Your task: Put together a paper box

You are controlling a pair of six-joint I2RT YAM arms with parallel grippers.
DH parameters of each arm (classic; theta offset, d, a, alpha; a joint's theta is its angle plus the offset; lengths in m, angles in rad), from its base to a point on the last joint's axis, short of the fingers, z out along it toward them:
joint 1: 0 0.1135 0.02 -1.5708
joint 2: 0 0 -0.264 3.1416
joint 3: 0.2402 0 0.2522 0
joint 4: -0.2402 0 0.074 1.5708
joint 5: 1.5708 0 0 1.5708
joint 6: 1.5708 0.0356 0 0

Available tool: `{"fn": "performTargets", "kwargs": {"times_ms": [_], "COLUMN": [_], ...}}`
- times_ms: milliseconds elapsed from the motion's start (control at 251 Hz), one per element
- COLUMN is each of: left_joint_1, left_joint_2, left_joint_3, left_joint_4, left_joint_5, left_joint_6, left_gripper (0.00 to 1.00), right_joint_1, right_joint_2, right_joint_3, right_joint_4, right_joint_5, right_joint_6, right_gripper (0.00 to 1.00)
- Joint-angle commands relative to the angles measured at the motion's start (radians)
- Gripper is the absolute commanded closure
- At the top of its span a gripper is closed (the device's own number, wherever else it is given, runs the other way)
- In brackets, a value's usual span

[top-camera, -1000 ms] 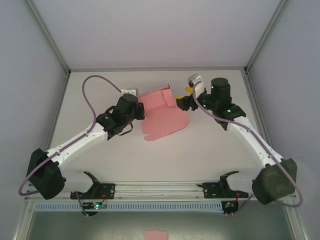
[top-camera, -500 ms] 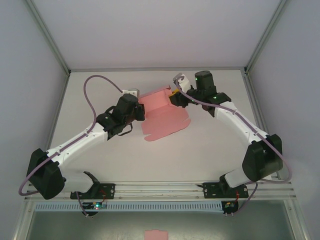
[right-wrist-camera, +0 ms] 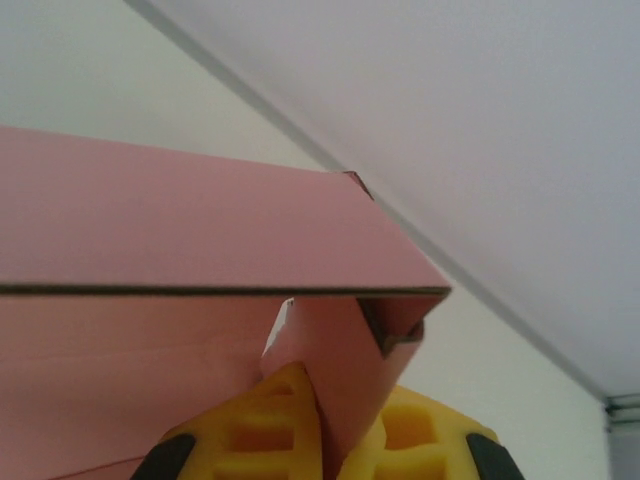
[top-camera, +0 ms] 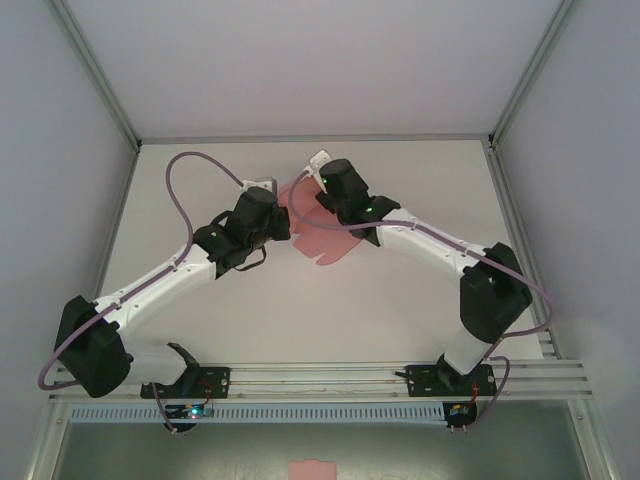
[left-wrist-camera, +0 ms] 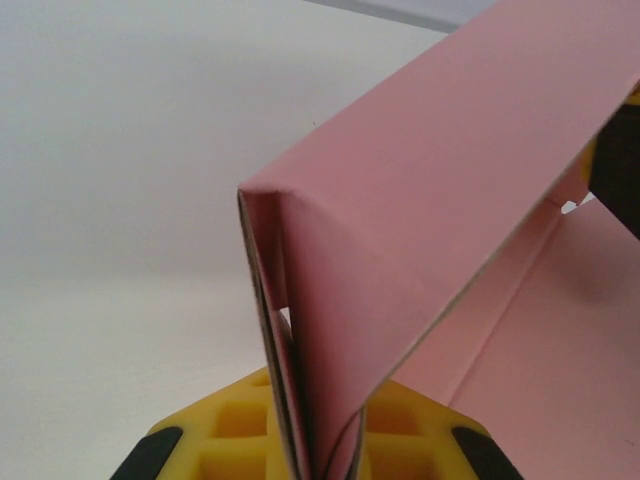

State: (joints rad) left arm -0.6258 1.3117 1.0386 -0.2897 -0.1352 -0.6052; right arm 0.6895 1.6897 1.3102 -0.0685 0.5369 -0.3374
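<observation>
Paper box [top-camera: 328, 246] at mid-rear of worktop [top-camera: 400, 310], between both arms, partly folded, some panels raised off surface. Left gripper [left-wrist-camera: 316, 462] clamped on doubled wall edge, yellow pads [left-wrist-camera: 235, 420] either side of card; panel rising up and right from grip in left wrist view. Right gripper [right-wrist-camera: 338, 440] pinched tight on small folded corner flap under long horizontal panel. Rounded flap flat on worktop at near side. Small pink scrap [top-camera: 312, 468] below front rail, well apart from box.
</observation>
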Motion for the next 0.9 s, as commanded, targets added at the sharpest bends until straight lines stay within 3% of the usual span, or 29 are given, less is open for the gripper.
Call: {"fn": "performTargets", "kwargs": {"times_ms": [0,200,243,283,339,399,495,559,654,710,834,894], "left_joint_1": [-0.01,-0.01,-0.01,-0.01,-0.01,-0.011,-0.011,-0.01,-0.01,-0.011,-0.01,-0.01], "left_joint_2": [-0.092,-0.108,-0.109,-0.106,-0.1,-0.094,-0.089,-0.088,-0.082,-0.081,-0.076,-0.072], "left_joint_3": [0.036,0.025,0.015,0.011,0.014,0.014,0.015,0.019,0.025,0.022,0.017,0.015], "left_joint_4": [-0.08,-0.068,-0.045,-0.035,-0.032,-0.023,-0.018,-0.017,-0.024,-0.022,-0.031,-0.034], "left_joint_5": [-0.024,-0.003,0.011,0.021,0.034,0.04,0.034,0.032,0.034,0.032,-0.001,-0.009], "left_joint_6": [-0.007,-0.027,-0.028,-0.032,-0.031,-0.028,-0.028,-0.025,-0.025,-0.024,-0.026,-0.029], "left_gripper": [1.0,1.0,1.0,1.0,1.0,1.0,1.0,1.0,1.0,1.0,1.0,1.0], "right_joint_1": [-0.105,-0.102,-0.092,-0.078,-0.064,-0.071,-0.105,-0.094,-0.064,-0.064,-0.064,-0.064], "right_joint_2": [0.056,0.156,0.169,0.164,0.135,0.078,0.009,-0.01,-0.035,-0.049,-0.091,-0.12], "right_joint_3": [-0.051,-0.13,-0.14,-0.134,-0.087,-0.039,-0.069,-0.092,-0.111,-0.115,-0.115,-0.132], "right_joint_4": [0.107,0.633,0.698,0.653,0.389,0.089,0.057,0.097,0.132,0.137,0.094,0.092], "right_joint_5": [0.588,0.749,0.733,0.693,0.55,0.177,-0.412,-0.629,-0.722,-0.758,-0.728,-0.701], "right_joint_6": [-0.213,-0.654,-0.669,-0.587,-0.378,-0.087,0.043,0.026,0.017,0.041,0.07,0.073], "right_gripper": [1.0,1.0,1.0,1.0,1.0,1.0,1.0,1.0,0.93,0.81,0.69,0.69]}}
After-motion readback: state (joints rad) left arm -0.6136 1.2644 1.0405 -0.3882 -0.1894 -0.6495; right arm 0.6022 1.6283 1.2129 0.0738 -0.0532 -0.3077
